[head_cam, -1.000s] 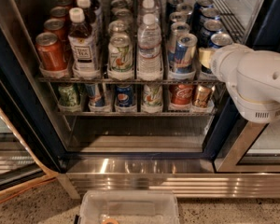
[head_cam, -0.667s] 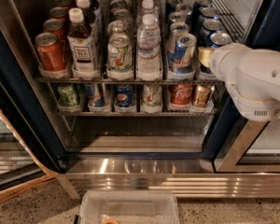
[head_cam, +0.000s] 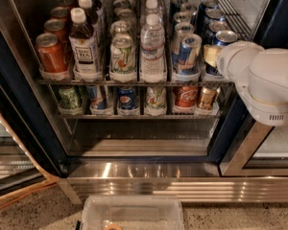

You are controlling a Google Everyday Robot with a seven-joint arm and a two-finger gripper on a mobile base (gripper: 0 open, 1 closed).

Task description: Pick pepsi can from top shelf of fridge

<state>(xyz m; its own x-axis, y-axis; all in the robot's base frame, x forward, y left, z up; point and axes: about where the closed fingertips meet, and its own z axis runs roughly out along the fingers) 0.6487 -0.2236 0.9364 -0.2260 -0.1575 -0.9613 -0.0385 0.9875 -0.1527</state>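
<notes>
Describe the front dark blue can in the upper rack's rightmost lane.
The dark blue, silver-lidded aluminium can stands upright at the front of the rightmost lane of the upper wire rack, similar cans queued behind it. The tool of the white arm covers its front, hiding much of it; contact cannot be told.

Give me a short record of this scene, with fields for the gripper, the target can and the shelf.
gripper: at the right end of the top shelf, against the front pepsi can
pepsi can: upright, front of the rightmost lane
neighbour: silver-and-blue can, in the next lane
fridge: door open
</notes>
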